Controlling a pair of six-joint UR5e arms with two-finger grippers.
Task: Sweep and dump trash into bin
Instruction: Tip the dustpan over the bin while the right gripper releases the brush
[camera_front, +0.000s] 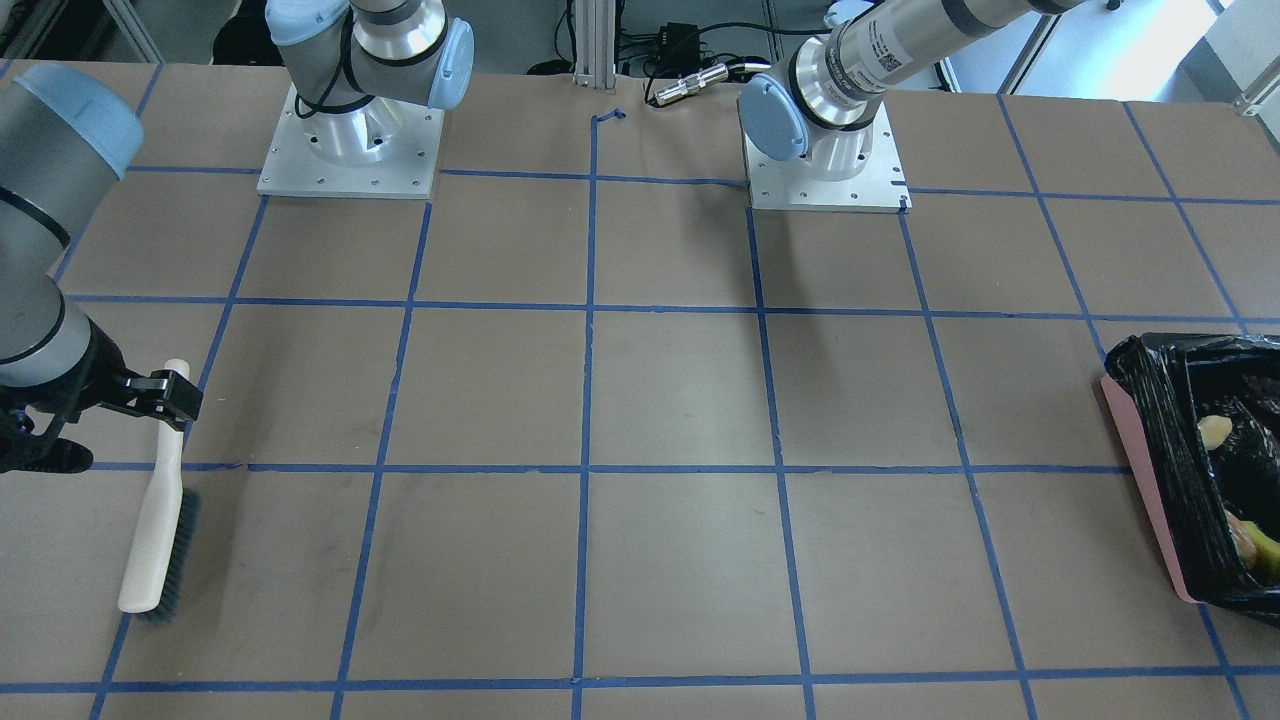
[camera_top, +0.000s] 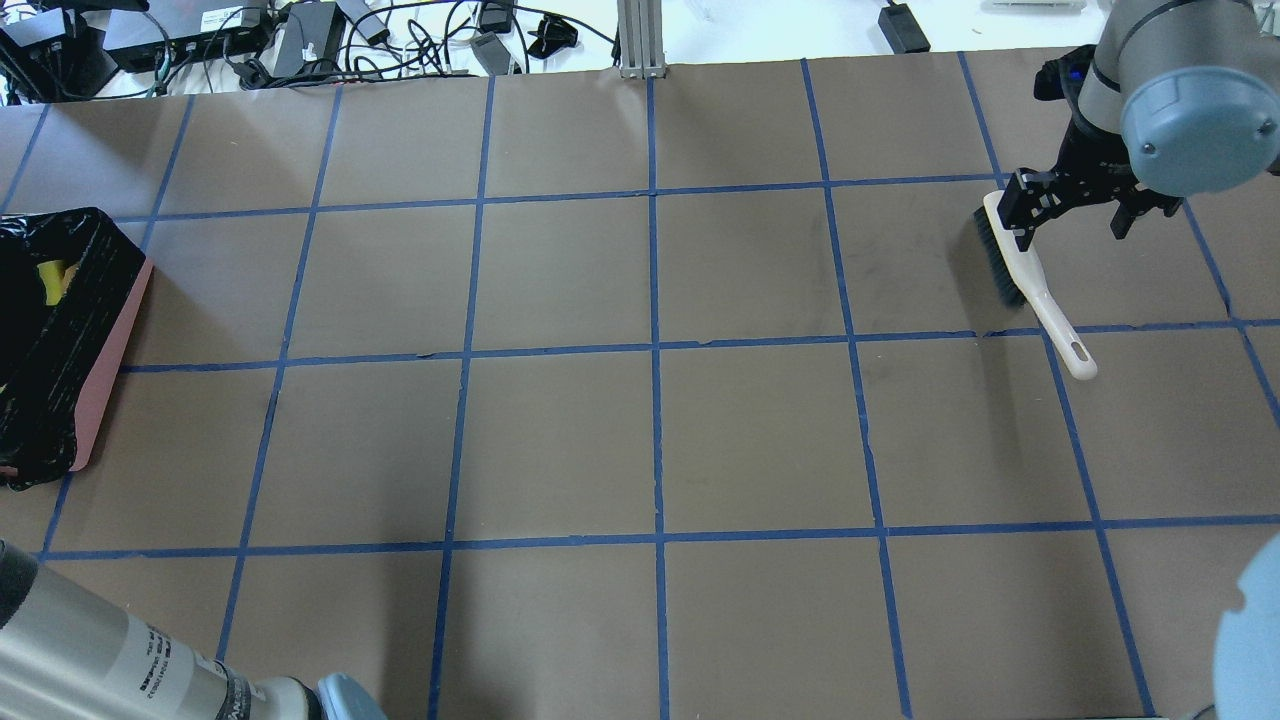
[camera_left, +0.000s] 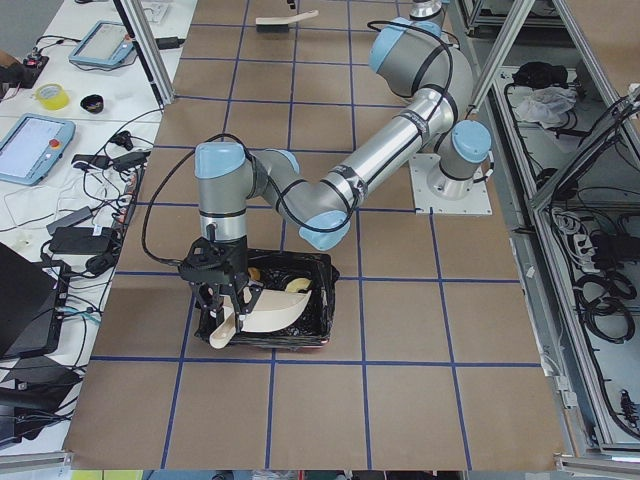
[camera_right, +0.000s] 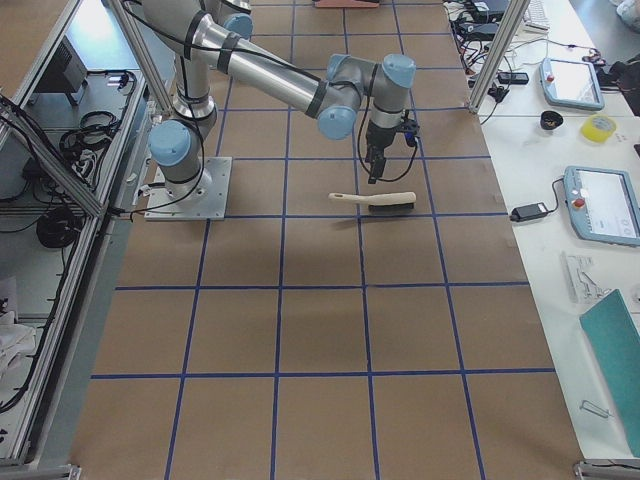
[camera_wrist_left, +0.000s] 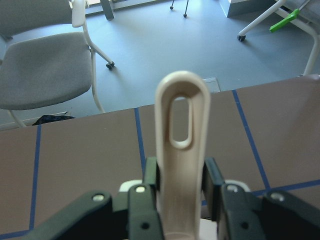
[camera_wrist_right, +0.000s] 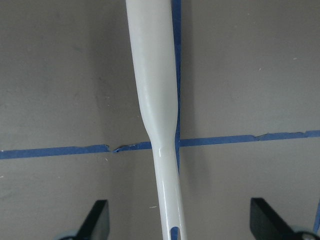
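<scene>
The pink bin (camera_front: 1150, 470) lined with a black bag sits at the table's end on my left side. Trash lies inside it: a pale lump (camera_front: 1215, 430) and a yellow piece (camera_top: 55, 280). My left gripper (camera_wrist_left: 181, 176) is shut on the handle of the beige dustpan (camera_left: 268, 312), which is tipped into the bin (camera_left: 326, 300). My right gripper (camera_wrist_right: 182, 220) hovers open above the white brush (camera_top: 1030, 280). The brush lies flat on the table, its handle (camera_wrist_right: 155, 100) running well below the spread fingers without touching them.
The brown table top (camera_top: 650, 430) carries a grid of blue tape. Cables and power units (camera_top: 300, 30) lie beyond its far edge. Both arm bases (camera_front: 350, 150) stand on the robot's side. A side table with tablets (camera_right: 600, 205) runs along the far side.
</scene>
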